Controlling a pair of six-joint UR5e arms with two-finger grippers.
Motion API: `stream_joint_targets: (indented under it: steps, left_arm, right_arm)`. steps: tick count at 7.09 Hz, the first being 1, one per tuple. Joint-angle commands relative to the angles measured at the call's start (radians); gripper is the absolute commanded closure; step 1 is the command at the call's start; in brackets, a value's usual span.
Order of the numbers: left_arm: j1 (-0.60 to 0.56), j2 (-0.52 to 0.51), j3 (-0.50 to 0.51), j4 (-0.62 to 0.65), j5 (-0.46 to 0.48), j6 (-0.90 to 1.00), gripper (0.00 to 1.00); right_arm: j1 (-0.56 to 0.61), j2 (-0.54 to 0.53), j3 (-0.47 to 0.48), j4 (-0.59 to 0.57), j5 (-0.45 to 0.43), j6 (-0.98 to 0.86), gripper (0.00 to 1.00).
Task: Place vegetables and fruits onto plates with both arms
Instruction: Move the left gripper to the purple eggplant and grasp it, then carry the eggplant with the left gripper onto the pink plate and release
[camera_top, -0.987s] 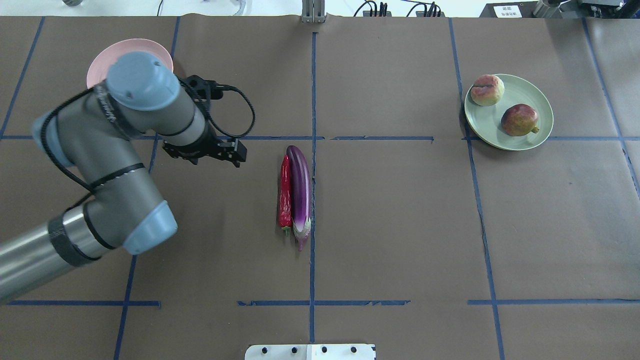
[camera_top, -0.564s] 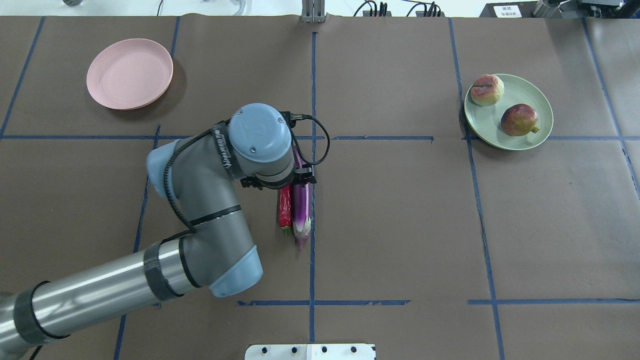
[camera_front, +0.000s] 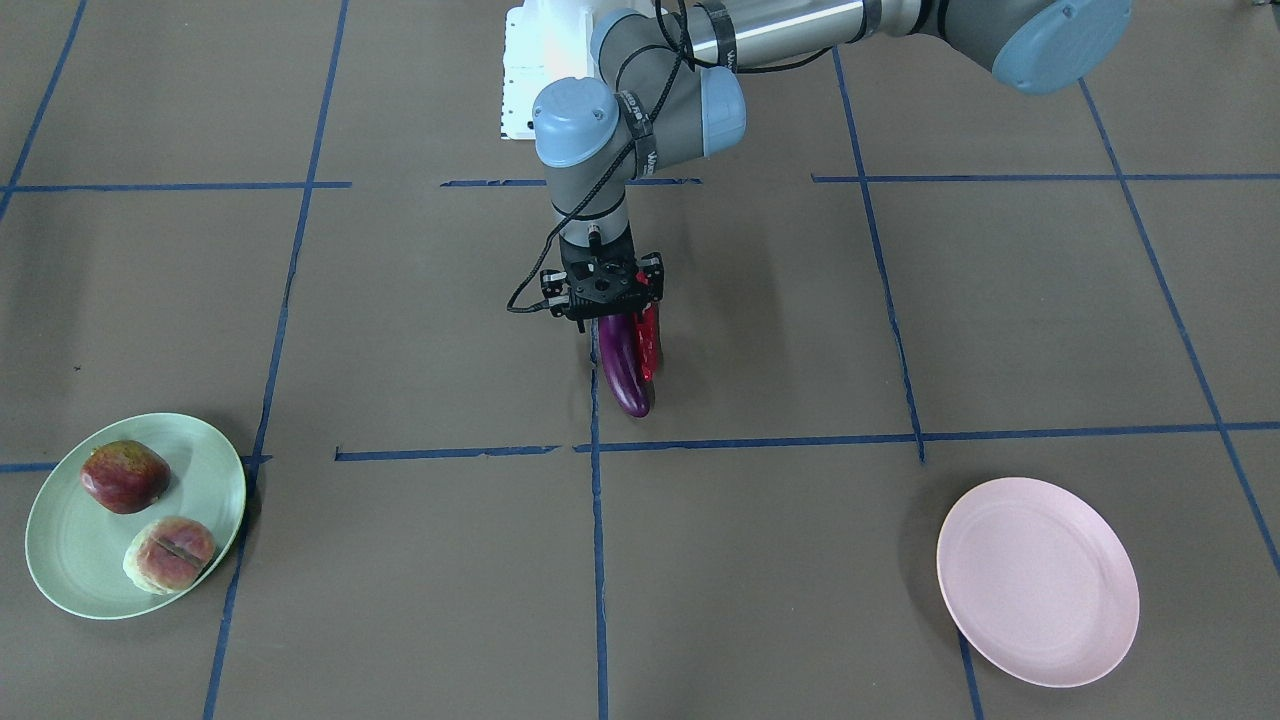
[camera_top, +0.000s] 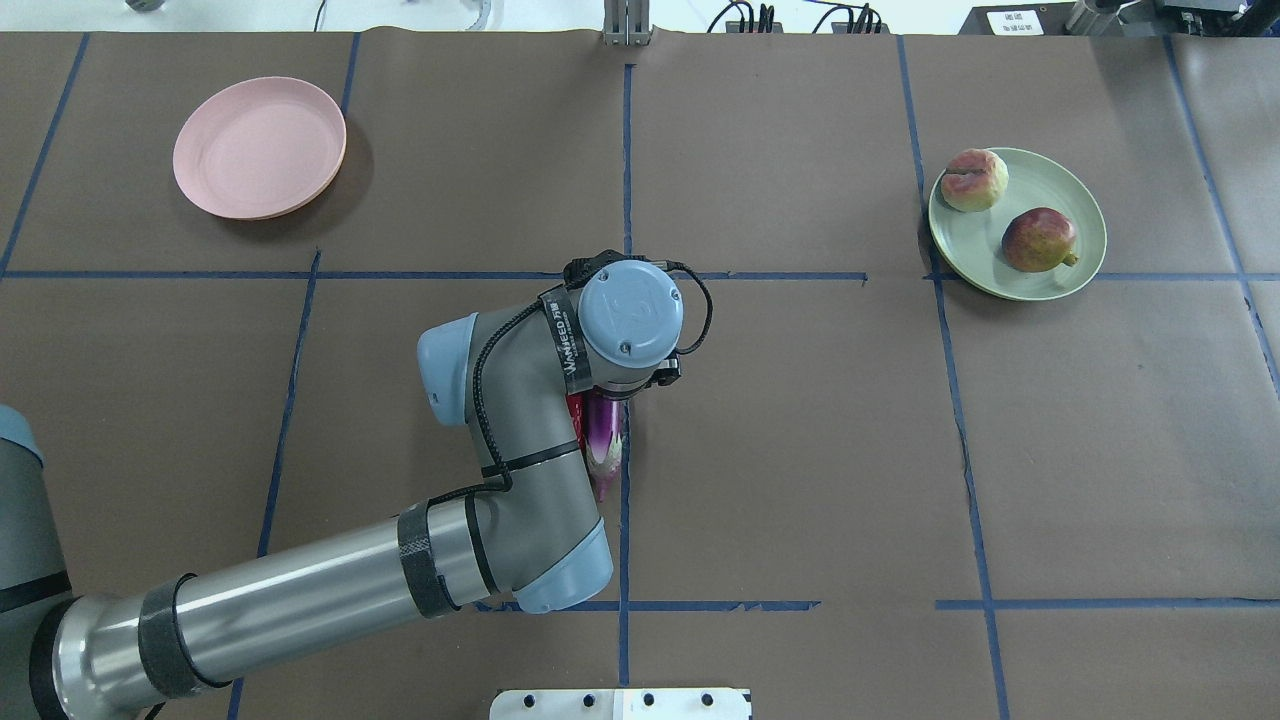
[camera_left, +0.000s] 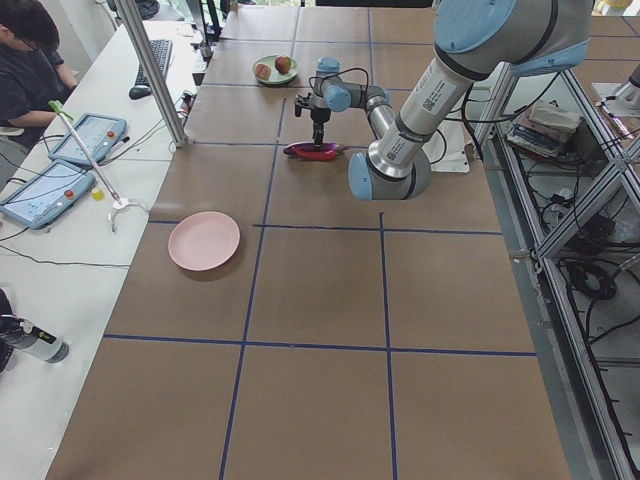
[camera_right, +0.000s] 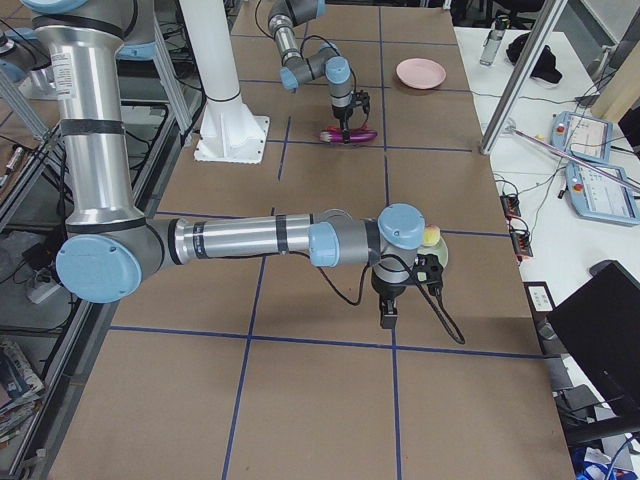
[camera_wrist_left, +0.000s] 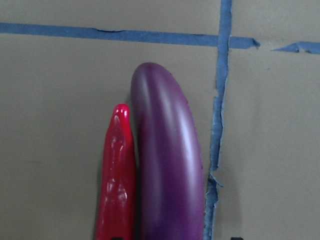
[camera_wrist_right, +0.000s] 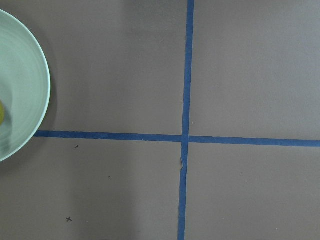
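The left gripper (camera_front: 607, 312) has its jaws spread low over the eggplant (camera_front: 623, 380) and chili (camera_front: 649, 345), which lie touching on the table (camera_front: 300, 300). Well apart on one side lies the pink plate (camera_front: 1038, 580). Far on the other side, the green plate (camera_front: 60, 560) holds the peach (camera_front: 168, 553) and pomegranate (camera_front: 124, 476). For the right gripper (camera_right: 388, 316), I cannot tell the jaws. A moment ago the left gripper was less far over the pair.

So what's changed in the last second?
The left gripper swung from near the pink plate to the centre and now hangs directly over the eggplant and chili pepper. No grasp is visible. Both lie where they were; the peach and pomegranate remain on the green plate.
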Motion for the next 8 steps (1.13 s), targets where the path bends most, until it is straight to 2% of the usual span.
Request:
stream_joint_targets:
  steps: [1, 2, 3, 5, 6, 7, 8]
  left_arm:
    - [0.003, -0.003, 0.003, -0.002, 0.001, -0.001, 0.93]
    - [-0.005, -0.006, -0.012, -0.010, -0.005, 0.001, 1.00]
    - [-0.055, -0.004, -0.076, 0.001, -0.017, 0.004, 1.00]
    - [-0.212, 0.014, -0.091, -0.002, -0.164, 0.013, 1.00]
    - [-0.300, 0.067, -0.088, -0.017, -0.212, 0.024, 1.00]
    - [-0.393, 0.124, -0.077, -0.022, -0.215, 0.135, 1.00]
    - [-0.507, 0.152, -0.013, -0.022, -0.240, 0.327, 1.00]
  right_arm:
    - [-0.005, 0.002, 0.000, 0.000, -0.001, 0.000, 0.00]
    - [-0.005, 0.002, 0.000, 0.000, -0.002, -0.002, 0.00]
    - [-0.007, 0.002, 0.000, 0.000, -0.002, -0.002, 0.00]
    - [-0.008, 0.000, 0.000, 0.000, -0.002, -0.002, 0.00]
    - [-0.010, 0.002, -0.002, -0.001, -0.002, -0.002, 0.00]
    - [-0.011, 0.000, -0.002, -0.001, 0.000, -0.002, 0.00]
    - [-0.016, 0.000, -0.005, -0.001, 0.000, -0.002, 0.00]
